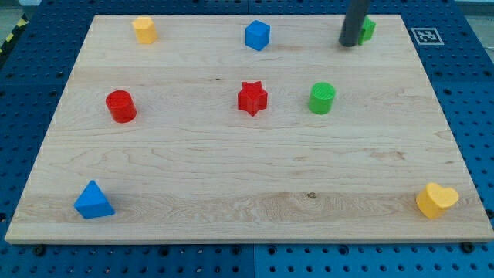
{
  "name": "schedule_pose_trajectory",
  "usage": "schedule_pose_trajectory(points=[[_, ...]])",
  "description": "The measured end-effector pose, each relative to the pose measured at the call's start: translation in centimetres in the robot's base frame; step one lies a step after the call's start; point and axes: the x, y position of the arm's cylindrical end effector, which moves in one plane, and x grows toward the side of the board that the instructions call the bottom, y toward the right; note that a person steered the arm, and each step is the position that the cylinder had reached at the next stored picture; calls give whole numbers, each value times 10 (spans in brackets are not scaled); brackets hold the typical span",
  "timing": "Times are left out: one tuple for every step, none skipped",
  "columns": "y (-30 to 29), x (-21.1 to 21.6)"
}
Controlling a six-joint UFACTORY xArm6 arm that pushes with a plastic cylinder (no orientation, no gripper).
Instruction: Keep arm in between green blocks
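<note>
While my tip [349,44] rests at the far edge of the tabletop [231,170], right of centre, it sits just left of a green block [367,29] whose shape the rod largely hides. Whether the two touch cannot be told. A second green block, a cylinder [322,98], stands nearer and slightly left of my tip, apart from it. No pincer shows on this rod, so its state cannot be told. A red star [252,98] lies just left of the green cylinder, and a red cylinder [121,106] sits well to the left. Along the far edge are a blue cube [258,35] and a yellow block [144,30]. A blue triangular block [93,201] occupies the near left corner, a yellow heart [437,200] the near right.
</note>
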Motion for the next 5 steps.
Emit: schedule_pose_trajectory(points=[[21, -8], [53, -8], [54, -8], [25, -8], [-5, -8]])
